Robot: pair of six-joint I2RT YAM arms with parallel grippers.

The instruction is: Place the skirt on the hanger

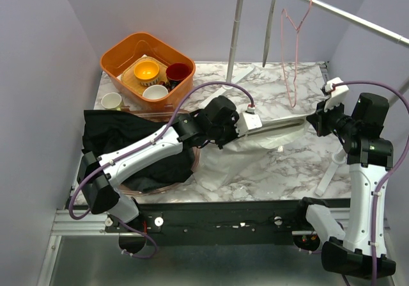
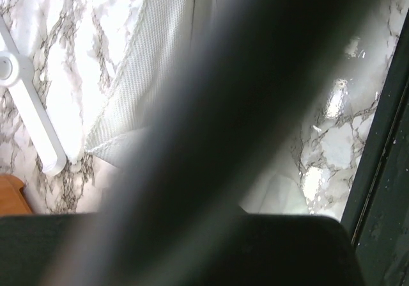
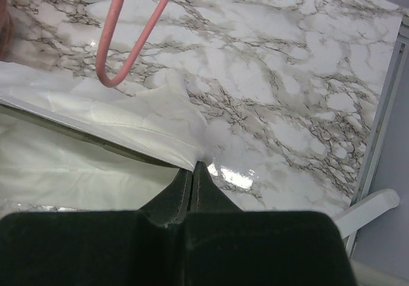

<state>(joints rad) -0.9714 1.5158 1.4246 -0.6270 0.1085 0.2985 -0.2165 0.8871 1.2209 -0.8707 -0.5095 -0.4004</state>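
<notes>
right claw (image 3: 193,168) on skirt (image 3: 137,127), marble table (image 3: 287,75)

The skirt (image 1: 255,146) lies across the middle of the table (image 1: 307,164), stretched between my left gripper (image 1: 259,123) and my right gripper (image 1: 314,121) nearer the right edge. The hanger (image 1: 294,49) hangs from a rail (image 1: 345,14) behind it, toward the far right corner. A tub (image 1: 115,65) holding bowls (image 1: 147,71) sits in the far left corner, a cup (image 1: 111,100) just before it

Items showing: one white skirt (image 1: 223,164), one pink wire hanger (image 3: 105,43), one orange tub (image 1: 112,59), one black garment (image 1: 121,132).

Four small vessels are sitting out: one yellow bowl (image 1: 146,71), one dark red cup (image 1: 178,72), one white bowl (image 1: 155,93), one white cup (image 1: 111,100).

Two claws are appearing: left claw (image 1: 261,123), right claw (image 3: 193,171).
</notes>
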